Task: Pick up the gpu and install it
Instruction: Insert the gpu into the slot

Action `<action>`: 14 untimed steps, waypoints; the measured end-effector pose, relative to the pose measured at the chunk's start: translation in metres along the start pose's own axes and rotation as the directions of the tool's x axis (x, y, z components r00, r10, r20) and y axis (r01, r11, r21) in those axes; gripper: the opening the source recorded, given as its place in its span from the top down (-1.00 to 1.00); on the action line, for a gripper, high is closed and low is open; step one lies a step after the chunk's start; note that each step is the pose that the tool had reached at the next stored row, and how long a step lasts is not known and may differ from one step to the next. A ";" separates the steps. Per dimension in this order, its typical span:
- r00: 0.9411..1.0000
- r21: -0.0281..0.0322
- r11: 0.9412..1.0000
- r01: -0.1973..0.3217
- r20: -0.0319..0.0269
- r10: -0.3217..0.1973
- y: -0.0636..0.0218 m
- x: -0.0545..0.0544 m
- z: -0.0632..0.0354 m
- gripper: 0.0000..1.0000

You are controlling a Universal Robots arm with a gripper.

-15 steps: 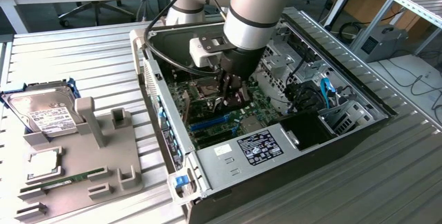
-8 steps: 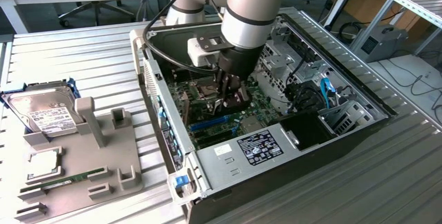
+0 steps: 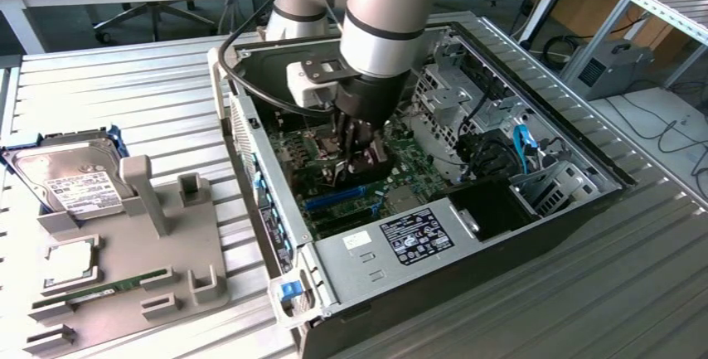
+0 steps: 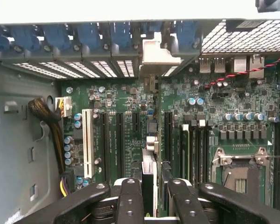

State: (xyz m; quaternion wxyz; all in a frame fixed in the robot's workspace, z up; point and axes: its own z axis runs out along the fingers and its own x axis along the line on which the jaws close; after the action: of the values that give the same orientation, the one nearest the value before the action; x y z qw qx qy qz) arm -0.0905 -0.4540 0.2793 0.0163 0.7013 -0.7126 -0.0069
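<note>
Your gripper [image 4: 149, 196] is down inside the open computer case [image 3: 531, 118], its black fingers [image 4: 129, 200] closed on the gpu [image 4: 149, 175], which stands on edge between them directly over the green motherboard [image 4: 214, 93]. In the wrist view the card runs away from the fingers toward the case's rear wall, where its silver end bracket [image 4: 157, 51] sits against the row of blue slot clips [image 4: 91, 35]; whether its lower edge is already in the black slot beneath it, you cannot tell. Expect the card to be light and rigid, a thin flat board with a plastic cooler face: stiff along its length, but fragile at the contact edge and at small soldered parts. The hold on its two flat faces near the top edge looks like the right one. On the grey slatted worktop, near the edge at the exterior view's left, a grey plastic fixture [image 3: 155, 259] carries a silver hard drive [image 3: 72, 181].
</note>
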 end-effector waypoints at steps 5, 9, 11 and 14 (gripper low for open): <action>1.000 0.000 1.000 0.000 0.000 0.000 0.0027 0.000 0.0044 0.48; 1.000 0.000 1.000 0.000 0.000 0.000 0.0028 0.000 0.0070 0.48; 1.000 0.000 1.000 0.000 0.000 0.000 0.0028 0.000 0.0085 0.48; 1.000 0.000 1.000 0.000 0.000 0.000 0.0030 0.000 0.0108 0.48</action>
State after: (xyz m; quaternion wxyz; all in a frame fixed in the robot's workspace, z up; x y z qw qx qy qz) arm -0.0939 -0.4537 0.2686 0.0163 0.7013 -0.7127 -0.0069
